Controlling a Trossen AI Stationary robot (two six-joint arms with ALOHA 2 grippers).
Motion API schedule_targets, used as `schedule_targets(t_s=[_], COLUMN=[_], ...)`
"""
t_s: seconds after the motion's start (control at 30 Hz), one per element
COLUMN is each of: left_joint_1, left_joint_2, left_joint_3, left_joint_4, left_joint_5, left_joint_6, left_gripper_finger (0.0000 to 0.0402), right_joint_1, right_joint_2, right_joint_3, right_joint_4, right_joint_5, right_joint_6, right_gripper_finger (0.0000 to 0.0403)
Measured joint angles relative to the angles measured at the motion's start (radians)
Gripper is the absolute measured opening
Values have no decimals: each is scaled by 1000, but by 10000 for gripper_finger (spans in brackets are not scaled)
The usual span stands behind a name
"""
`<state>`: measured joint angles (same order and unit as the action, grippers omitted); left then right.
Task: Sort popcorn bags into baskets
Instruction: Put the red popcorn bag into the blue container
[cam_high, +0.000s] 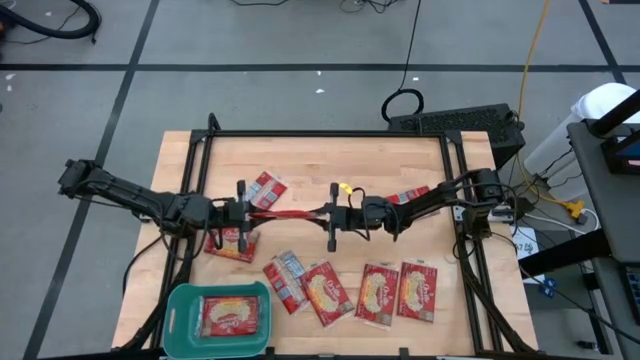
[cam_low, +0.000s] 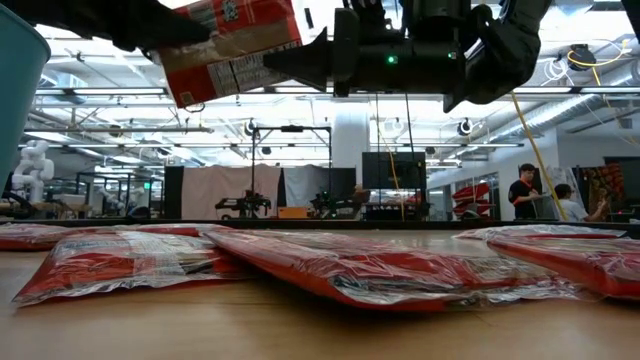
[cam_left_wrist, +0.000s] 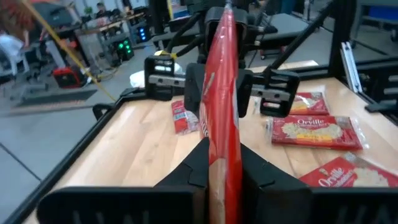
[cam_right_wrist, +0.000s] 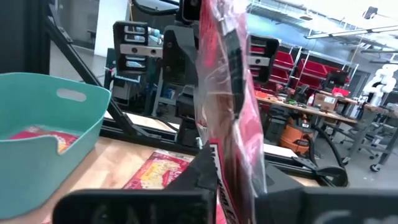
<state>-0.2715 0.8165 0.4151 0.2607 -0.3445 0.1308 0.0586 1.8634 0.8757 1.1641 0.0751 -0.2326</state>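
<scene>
One popcorn bag (cam_high: 290, 213) is held edge-on in the air above the middle of the table (cam_high: 320, 165), stretched between the two arms; it is judged to be mid-handover, gripped at both ends so that it can be passed from one arm to the other without being dropped. Its one end is pinched by the left gripper (cam_high: 243, 211), whose fingers (cam_left_wrist: 194, 168) are seen clamped flat against both faces of the packet. Its other end is clenched by the right gripper (cam_high: 333, 213), whose fingers are closed tight on the plastic wrap in the right wrist view. Neither jaw pair is spread beyond the packet's thickness.

The remaining bags are left lying flat on the wood: a row of four (cam_high: 355, 292) along the near edge, one (cam_high: 266, 189) just behind the left gripper, one (cam_high: 231, 245) under it, and one (cam_high: 408, 195) under the right arm. The teal basket (cam_high: 180, 305) stands at the near left corner, with one packet (cam_high: 233, 317) already laid inside it
</scene>
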Motion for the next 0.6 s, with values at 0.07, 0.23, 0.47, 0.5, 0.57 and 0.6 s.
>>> schedule_targets(t_s=[0.07,0.23,0.47,0.5,0.57,0.6], left_joint_1=[-13,-42,-50,-50,-50,-50], left_joint_2=[0,0,17,29,62,85], left_joint_3=[9,92,285,311,351,368], left_joint_4=[-3,-99,-350,-375,-418,-442], left_joint_5=[-15,-94,-111,-111,-111,-110], left_joint_6=[36,33,-61,-75,-90,-99], left_gripper_finger=[50,117,187,190,191,190], right_joint_1=[0,3,28,33,43,48], right_joint_2=[0,0,0,0,0,0], right_joint_3=[0,0,0,0,0,0], right_joint_4=[1,-4,-40,-39,-30,-25], right_joint_5=[-1,1,69,80,85,85], right_joint_6=[21,54,67,68,68,68], right_gripper_finger=[25,20,11,12,11,10])
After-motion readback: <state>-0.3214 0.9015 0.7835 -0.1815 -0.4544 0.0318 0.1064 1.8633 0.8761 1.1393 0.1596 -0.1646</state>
